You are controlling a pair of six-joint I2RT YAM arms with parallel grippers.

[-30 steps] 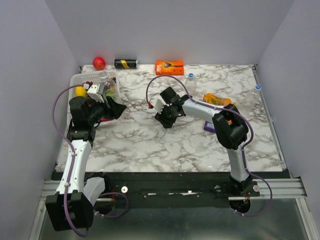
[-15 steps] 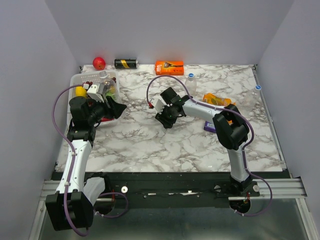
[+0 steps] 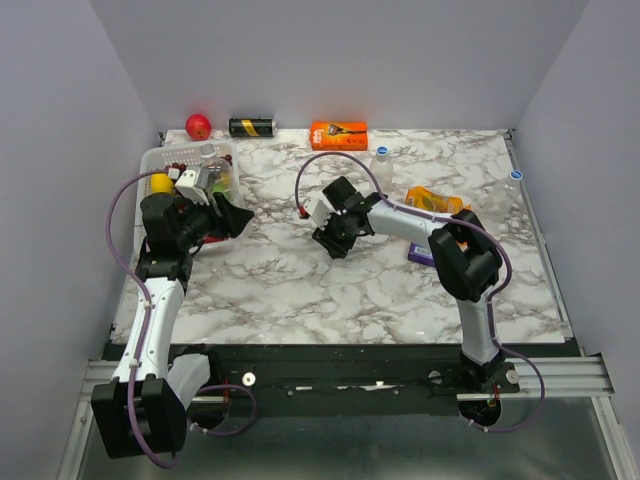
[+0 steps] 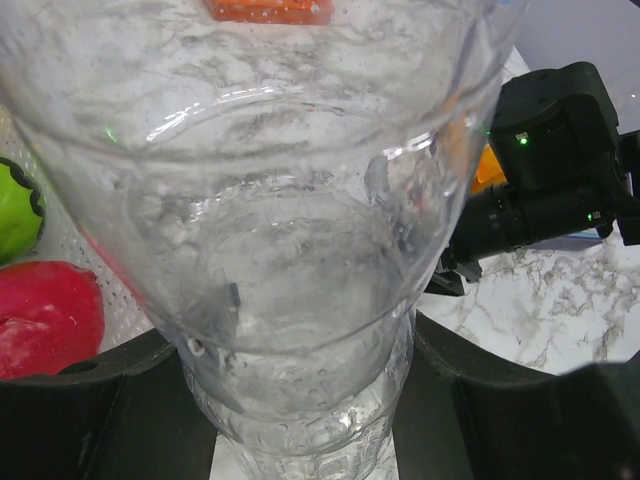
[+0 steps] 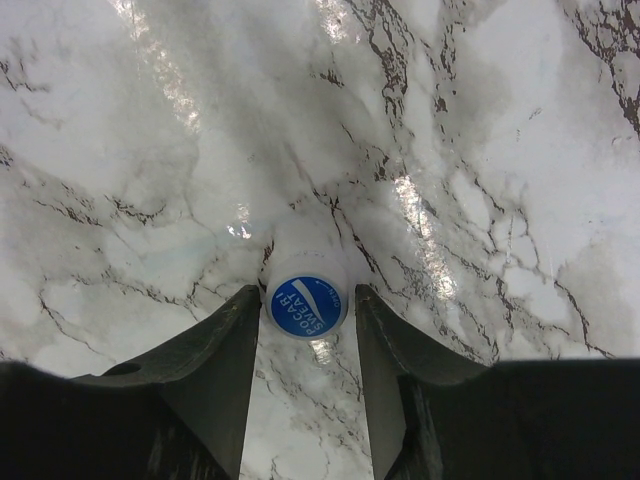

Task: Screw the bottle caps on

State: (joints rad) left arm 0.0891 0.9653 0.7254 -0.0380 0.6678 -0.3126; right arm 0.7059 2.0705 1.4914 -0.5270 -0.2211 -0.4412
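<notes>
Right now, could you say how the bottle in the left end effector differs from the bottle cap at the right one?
The bottle is clear; the bottle cap has a blue top with white lettering. The bottle is far bigger than the cap. Each sits between fingers: left end effector, right end effector.

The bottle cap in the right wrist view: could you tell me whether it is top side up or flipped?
Top side up: the bottle cap shows its blue printed face, between the fingers of the right hand.
</notes>
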